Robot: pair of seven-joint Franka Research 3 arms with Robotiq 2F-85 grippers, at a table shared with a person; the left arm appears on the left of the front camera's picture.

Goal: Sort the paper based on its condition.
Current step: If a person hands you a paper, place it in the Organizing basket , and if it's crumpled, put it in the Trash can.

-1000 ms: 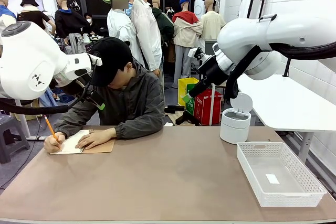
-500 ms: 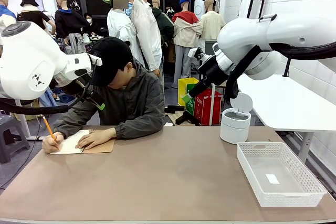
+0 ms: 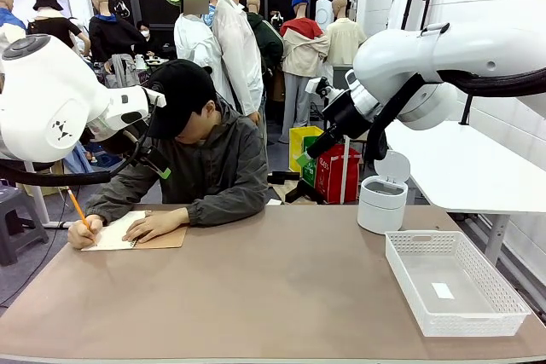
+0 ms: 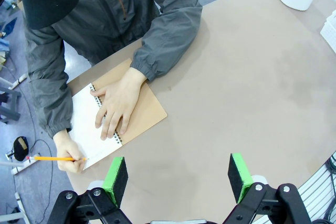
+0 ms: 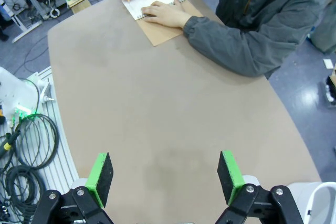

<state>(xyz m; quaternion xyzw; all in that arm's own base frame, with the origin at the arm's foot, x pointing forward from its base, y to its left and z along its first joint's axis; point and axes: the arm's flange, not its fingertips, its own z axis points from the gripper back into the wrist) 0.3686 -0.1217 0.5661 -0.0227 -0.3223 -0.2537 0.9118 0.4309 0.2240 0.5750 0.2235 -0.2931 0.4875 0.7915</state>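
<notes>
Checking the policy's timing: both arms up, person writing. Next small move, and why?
Probably hold. The person's hand presses the notebook and the pencil is on the page; no loose paper lies free. Left gripper and right gripper hang open above the table.
</notes>
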